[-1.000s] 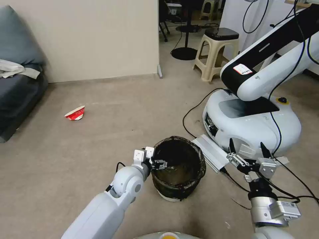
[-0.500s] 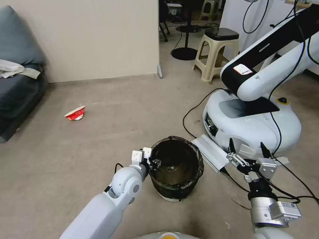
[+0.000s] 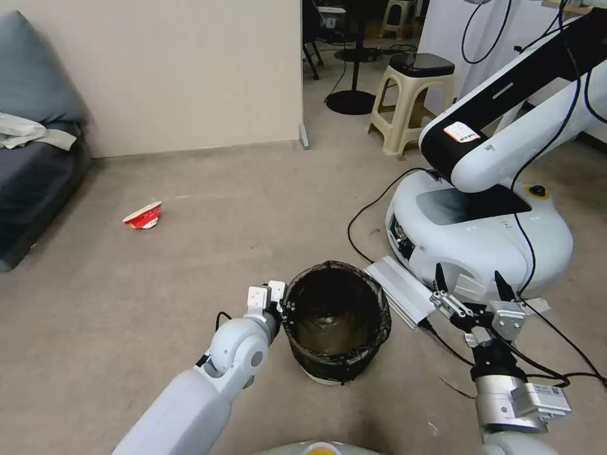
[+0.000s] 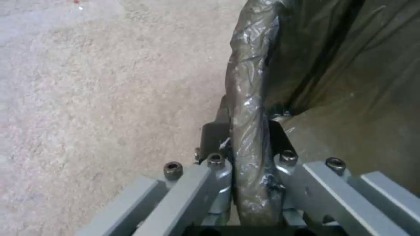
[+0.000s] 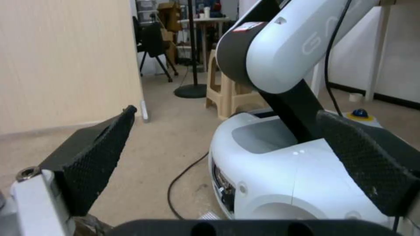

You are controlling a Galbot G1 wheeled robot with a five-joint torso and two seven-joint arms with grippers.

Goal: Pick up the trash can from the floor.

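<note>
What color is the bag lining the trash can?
Dark translucent brownish-black, folded over the trash can rim; clearest in the left wrist view.

We find the trash can point(image 3: 335, 319) on the floor point(image 3: 208, 253), just ahead of us. Our left pincer point(image 3: 282, 308) sits at its left rim, one finger inside, one outside. To its right stands the robot base point(image 3: 480, 234); our right pincer point(image 3: 471, 284) hangs before that. A crushed cup point(image 3: 143, 215) lies far left.
</note>
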